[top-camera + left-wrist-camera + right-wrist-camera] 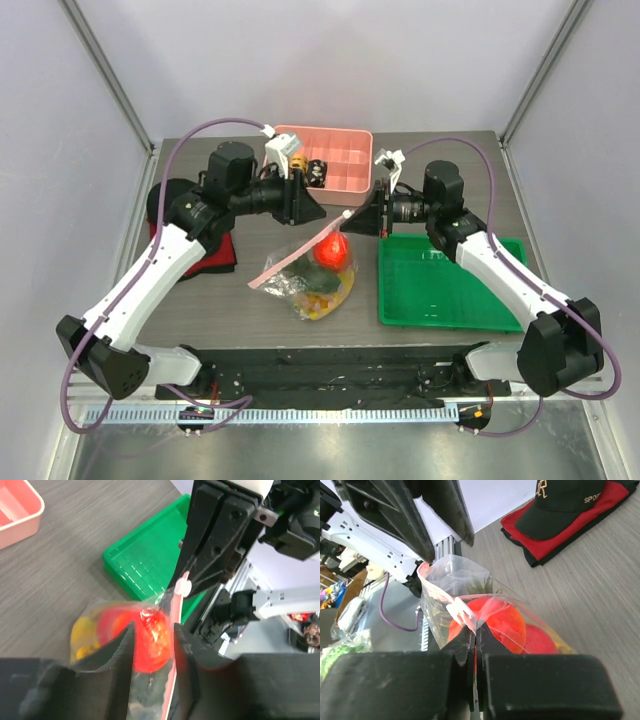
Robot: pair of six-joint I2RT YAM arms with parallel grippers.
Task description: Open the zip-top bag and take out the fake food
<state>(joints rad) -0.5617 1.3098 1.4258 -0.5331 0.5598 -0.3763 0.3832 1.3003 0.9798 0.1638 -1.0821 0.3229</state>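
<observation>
The clear zip-top bag (305, 275) lies at the table's middle, its pink zip strip (300, 250) rising toward the right. Inside show a red round fruit (331, 250) and yellow pieces (322, 300). My right gripper (358, 220) is shut on the bag's raised corner beside the white slider (461, 611); two red fruits (502, 622) show behind its tips (476, 630). My left gripper (315, 208) is only a little open. In its wrist view its fingers (153, 630) stand either side of the bag's plastic (150, 690) and a red fruit (152, 647), without closing on them.
A green tray (445, 285) lies right of the bag, under the right arm. A pink compartment tray (335, 165) with dark rings (318, 170) stands at the back. A black cap on red cloth (215, 250) lies at the left.
</observation>
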